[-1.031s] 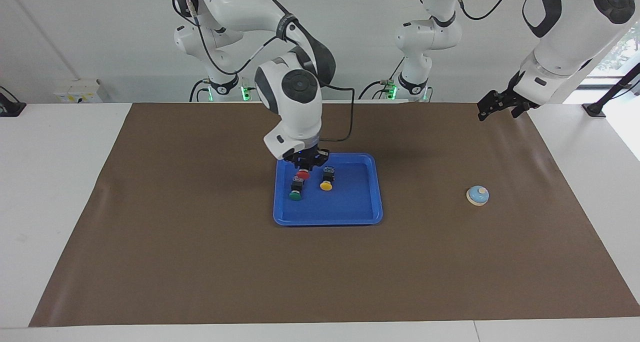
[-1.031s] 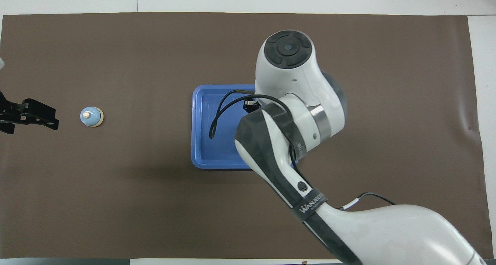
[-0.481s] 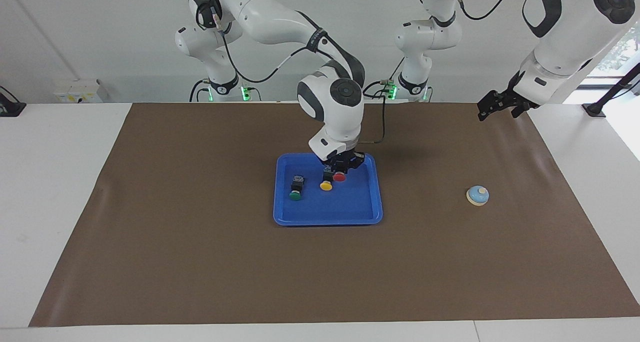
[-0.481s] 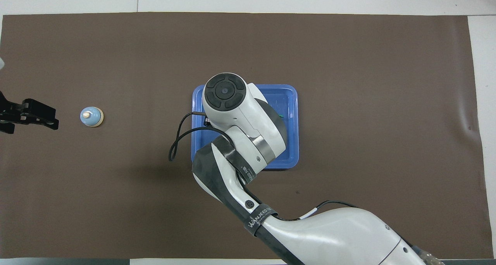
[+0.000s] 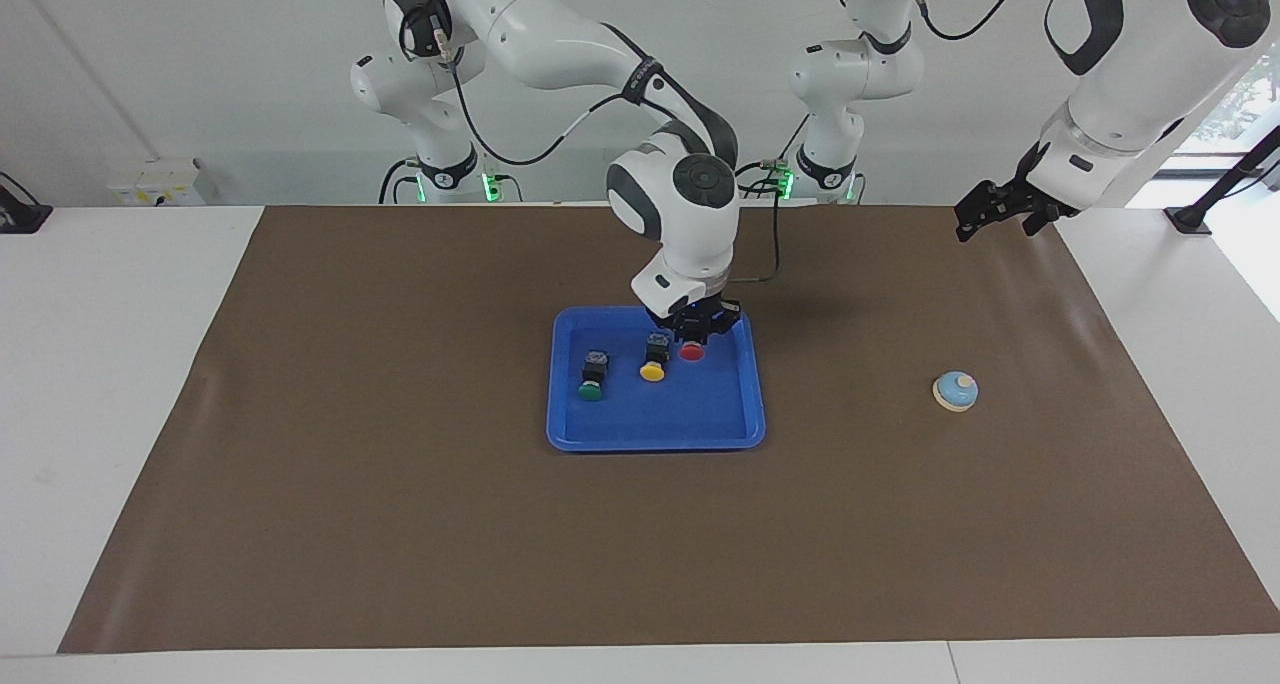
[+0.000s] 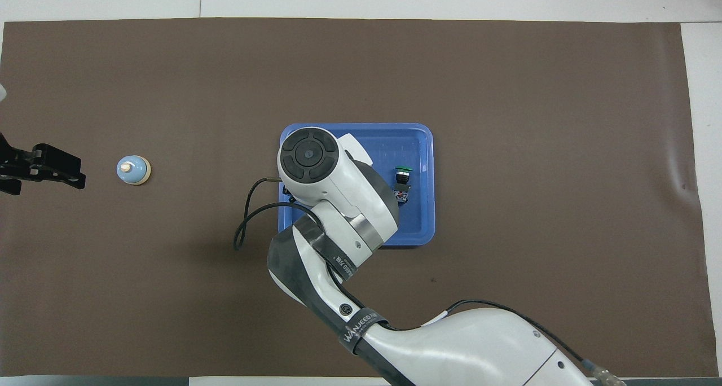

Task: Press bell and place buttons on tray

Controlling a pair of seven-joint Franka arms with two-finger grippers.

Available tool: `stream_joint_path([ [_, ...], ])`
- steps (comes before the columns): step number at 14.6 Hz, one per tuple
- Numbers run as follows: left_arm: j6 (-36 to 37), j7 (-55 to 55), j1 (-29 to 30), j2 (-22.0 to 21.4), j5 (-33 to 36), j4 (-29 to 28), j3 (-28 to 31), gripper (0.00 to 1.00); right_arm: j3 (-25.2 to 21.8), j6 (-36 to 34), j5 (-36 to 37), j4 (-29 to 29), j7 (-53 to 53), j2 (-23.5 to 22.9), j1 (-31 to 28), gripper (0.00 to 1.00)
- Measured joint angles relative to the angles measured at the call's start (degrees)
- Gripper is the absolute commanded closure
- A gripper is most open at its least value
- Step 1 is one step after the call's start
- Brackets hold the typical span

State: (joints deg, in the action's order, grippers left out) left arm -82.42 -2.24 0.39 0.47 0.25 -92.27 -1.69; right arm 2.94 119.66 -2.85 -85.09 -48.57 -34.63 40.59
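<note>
The blue tray (image 5: 700, 429) lies mid-mat and also shows in the overhead view (image 6: 420, 143). The green button (image 5: 591, 389) and the yellow button (image 5: 652, 371) lie in it. My right gripper (image 5: 697, 329) is shut on the red button (image 5: 692, 350) and holds it low over the tray, beside the yellow button, toward the left arm's end. In the overhead view my right arm hides that gripper, the red button and the yellow button; only the green button (image 6: 402, 174) shows. The bell (image 5: 955, 391) stands on the mat toward the left arm's end (image 6: 133, 170). My left gripper (image 5: 978, 220) waits in the air over the mat's edge.
A brown mat (image 5: 400, 464) covers most of the white table. A black cable (image 6: 248, 216) loops out from my right arm's wrist over the tray's edge. The mat between the tray and the bell is bare.
My right gripper has carried the red button across the tray, from beside the green button past the yellow one toward the left arm's end. The left arm has not moved.
</note>
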Motion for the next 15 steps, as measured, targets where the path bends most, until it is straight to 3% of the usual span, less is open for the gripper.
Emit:
stream_joint_path([
  [1,0.0,0.0,0.0,0.0,0.0,0.0,0.0,0.0,0.0,0.66,0.0,-0.34,0.02,-0.25,0.07,0.71],
  [2,0.0,0.0,0.0,0.0,0.0,0.0,0.0,0.0,-0.05,0.73,0.0,-0.51,0.03,-0.35,0.07,0.01],
  [8,0.0,0.0,0.0,0.0,0.0,0.0,0.0,0.0,-2.28,-4.57,0.0,0.34,-0.32,2.33,-1.47,0.0],
  [12,0.0,0.0,0.0,0.0,0.0,0.0,0.0,0.0,-3.03,-13.79,-0.02,0.97,0.46,10.78,-11.35,0.0],
  [15,0.0,0.0,0.0,0.0,0.0,0.0,0.0,0.0,-3.14,-20.08,-0.05,0.95,7.75,16.08,-19.78,0.0],
])
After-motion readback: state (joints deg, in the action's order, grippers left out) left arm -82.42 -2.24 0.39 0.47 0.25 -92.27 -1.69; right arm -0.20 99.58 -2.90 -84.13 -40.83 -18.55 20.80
